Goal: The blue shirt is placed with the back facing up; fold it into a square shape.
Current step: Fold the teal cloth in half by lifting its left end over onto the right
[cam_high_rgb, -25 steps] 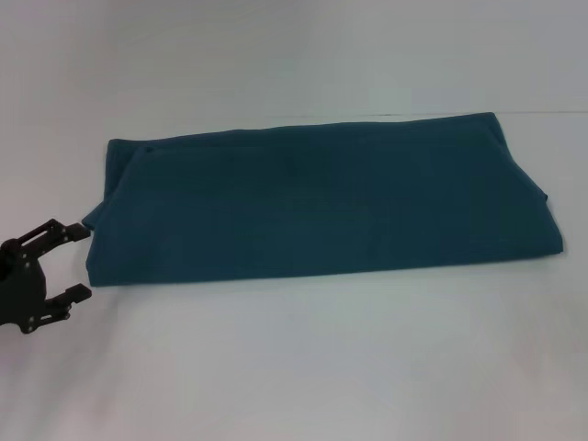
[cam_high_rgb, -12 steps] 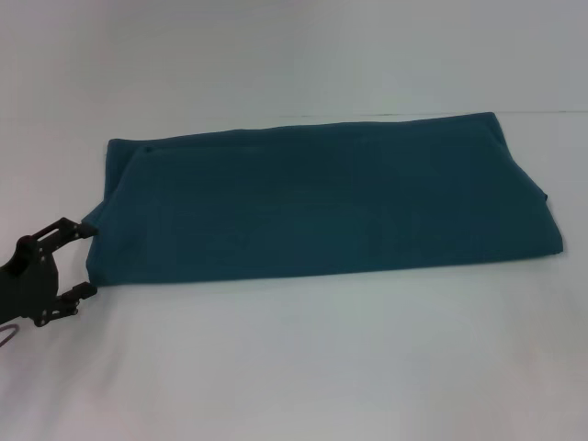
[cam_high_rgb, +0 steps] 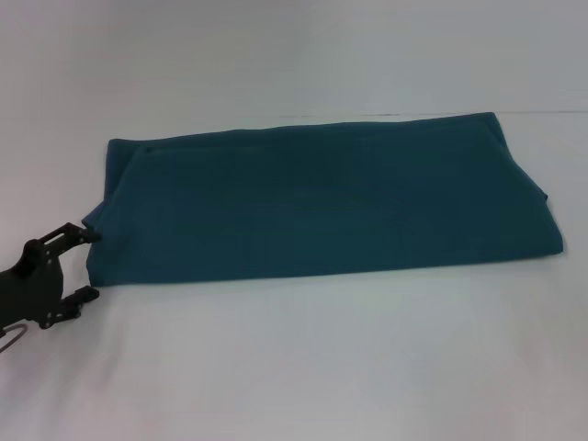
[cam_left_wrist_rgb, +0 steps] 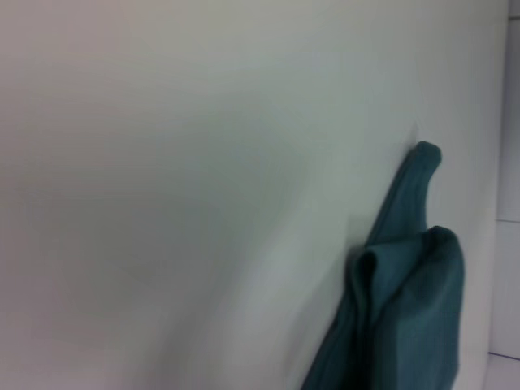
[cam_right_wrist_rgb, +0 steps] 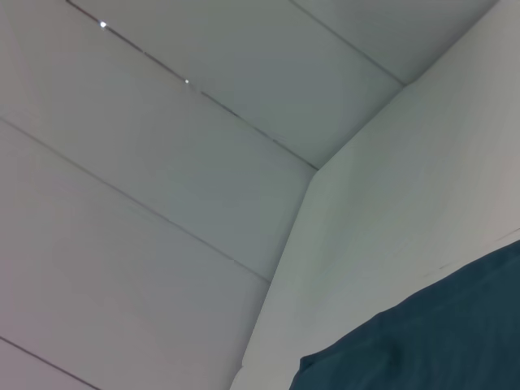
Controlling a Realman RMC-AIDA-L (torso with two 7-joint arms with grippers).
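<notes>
A: What does the blue shirt look like?

B: It is a dark teal-blue garment folded into a long horizontal band on the white table. The surface facing up is plain, with no lettering showing. The band runs across the middle of the head view, its near edge fairly straight. Its left end has a stepped outline where 1 layer sits a little inside another, and a small fold pokes out at the right end.

A: And the left gripper?

B: It sits low at the left of the head view, at the shirt's near left corner. Its 2 black fingers are spread wide apart, pointing toward the cloth. The upper tip lies at the shirt's left edge, about touching it; the lower tip is just beside the near corner. Nothing is pinched between them.

A: What does the left wrist view add?

B: Only a bunched, layered end of the blue shirt against the pale table, cut off by the frame. That arm's own fingers do not appear there.

A: The right gripper?

B: It shows in no view. The right wrist view gives only a corner of the blue shirt, some table surface and pale panelled wall.

A: Anything hard to make out?

B: Sleeves and collar are tucked out of sight, so which end is the neck I cannot tell.
</notes>
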